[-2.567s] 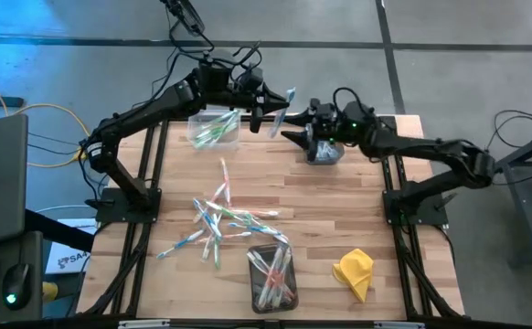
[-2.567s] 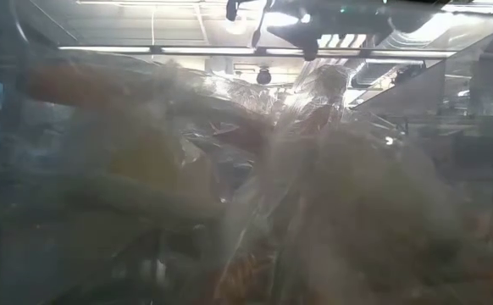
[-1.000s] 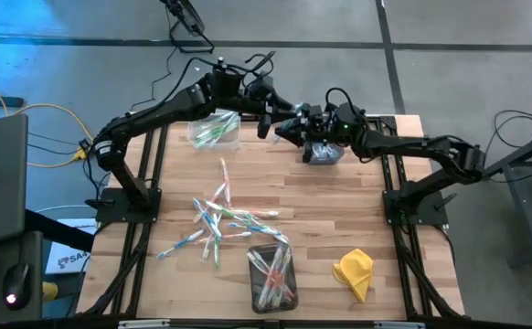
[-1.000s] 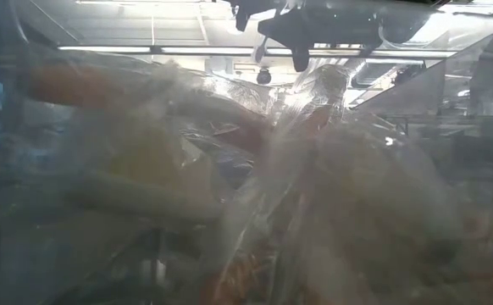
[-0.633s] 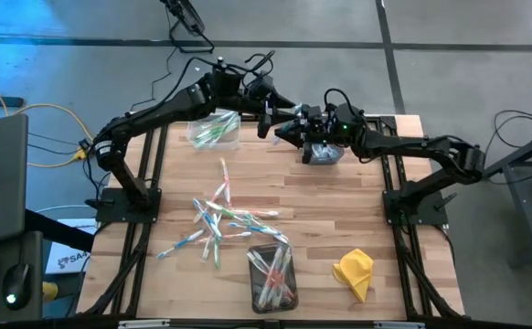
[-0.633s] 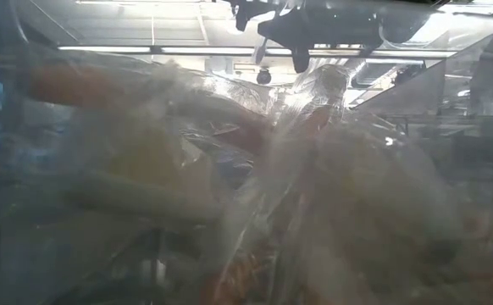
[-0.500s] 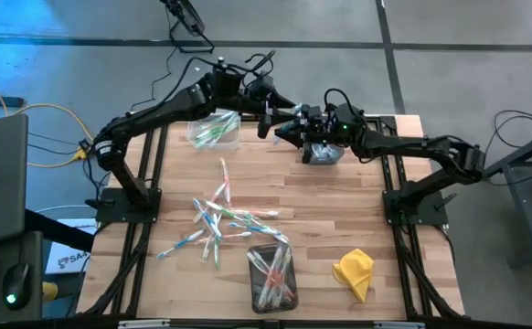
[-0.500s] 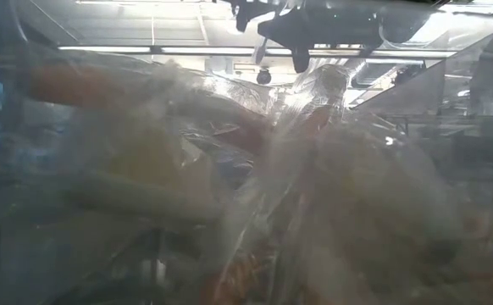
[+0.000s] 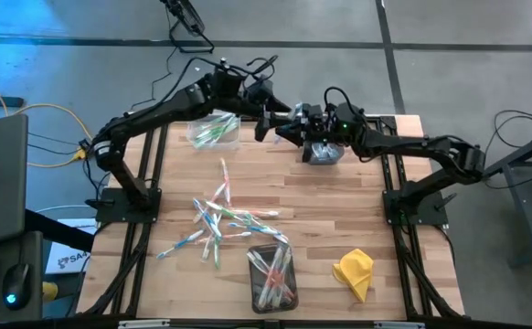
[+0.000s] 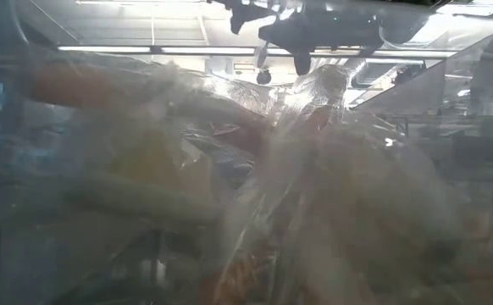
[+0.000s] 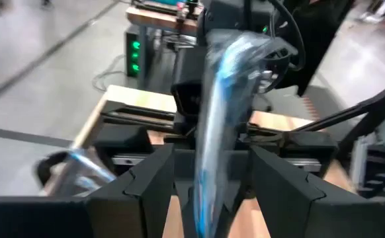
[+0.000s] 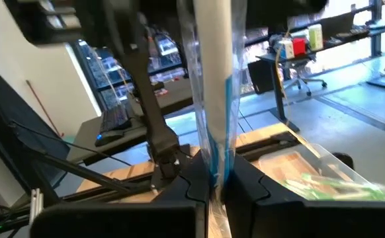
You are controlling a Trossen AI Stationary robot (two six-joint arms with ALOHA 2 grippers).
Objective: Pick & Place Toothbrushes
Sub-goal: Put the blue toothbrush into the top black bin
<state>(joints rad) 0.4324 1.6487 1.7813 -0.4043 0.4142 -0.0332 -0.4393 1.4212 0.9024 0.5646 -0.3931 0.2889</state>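
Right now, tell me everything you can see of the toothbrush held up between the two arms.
The toothbrush is a thin white stick with blue accents, sealed in a clear plastic wrapper. It is held in the air above the far middle of the table, between the green-filled bin and the other far bin. The right tool is shut on one end. The left tool has its fingers on either side of the other end, already opened again to let go.
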